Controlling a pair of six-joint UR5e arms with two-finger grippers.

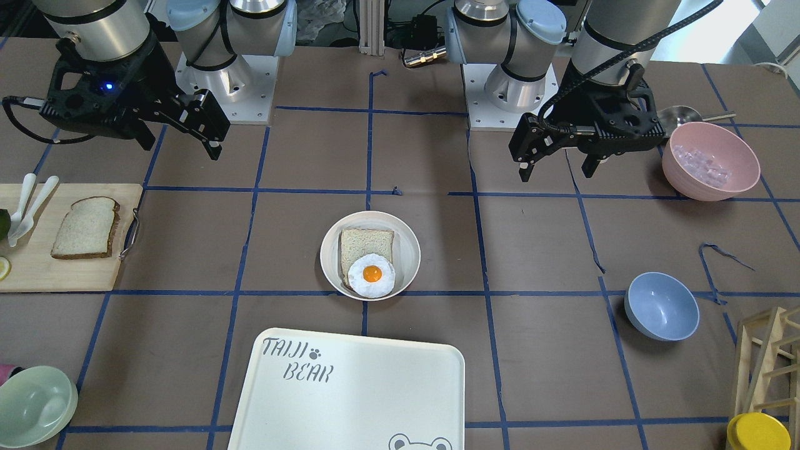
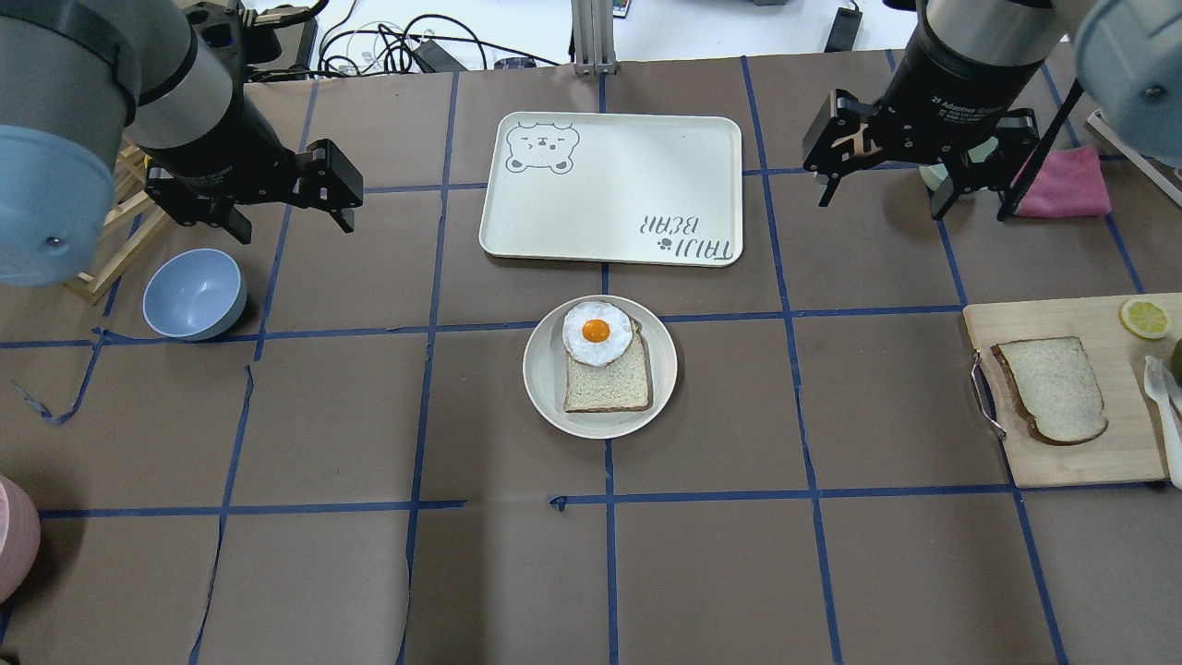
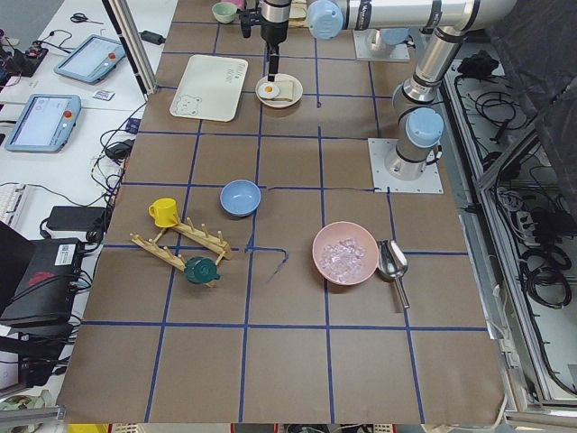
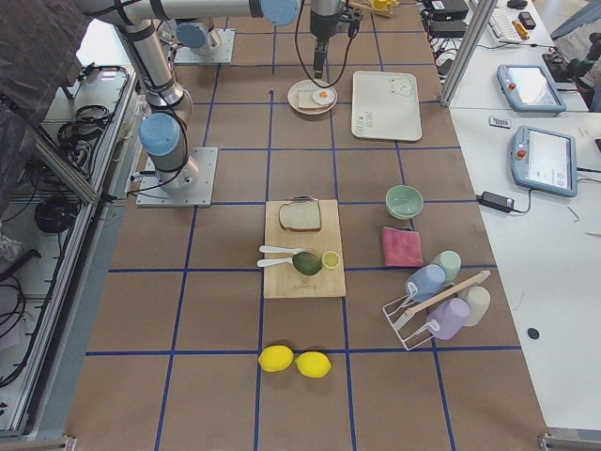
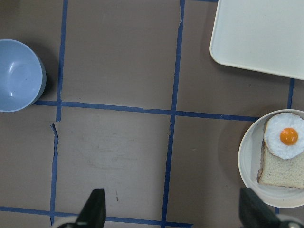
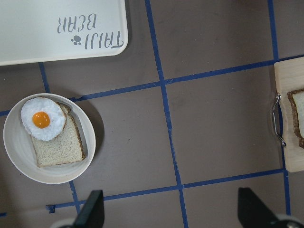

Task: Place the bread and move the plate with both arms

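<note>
Cream rectangular tray (image 1: 375, 400) lettered "TAIJI BEAR" lies near the round cream-white plate (image 1: 406, 240).
Dark-crusted speckled bread slice (image 1: 85, 227) lies well apart from the plate; black left gripper (image 2: 294, 226) and right gripper (image 2: 879, 205) hang spread, empty.

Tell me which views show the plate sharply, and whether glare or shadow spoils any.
Overhead: the plate is sharp and evenly lit, with only a faint shadow. Front-facing: also crisp, no glare on it. Both side views: far off and tiny, detail lost. Left wrist: clipped by the frame's right edge.
</note>
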